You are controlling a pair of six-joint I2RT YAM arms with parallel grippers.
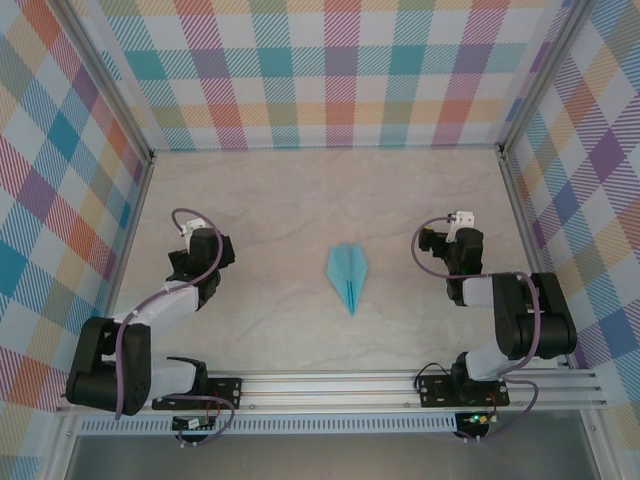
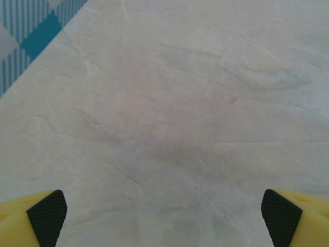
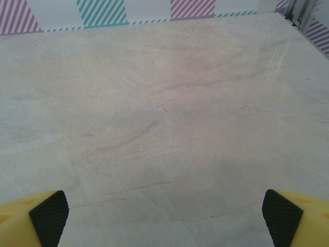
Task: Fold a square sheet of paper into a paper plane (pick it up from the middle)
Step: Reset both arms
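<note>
Pale marbled worktop (image 1: pixel 300 200) lying flat, pastel plaid walls (image 1: pixel 340 70) standing around three sides, silver rail (image 1: pixel 340 384) running along the near edge

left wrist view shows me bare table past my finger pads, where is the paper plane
Observer: The paper plane lies on the table, to the right of your left hand, about midway between it and the right hand.
Operator: which way is it pointing
Observer: Its sharp nose points toward the table's near edge, the wider tail away from it.
Operator: is the right hand holding anything
Observer: No. The right hand is open and empty, standing clear of the plane.
</note>
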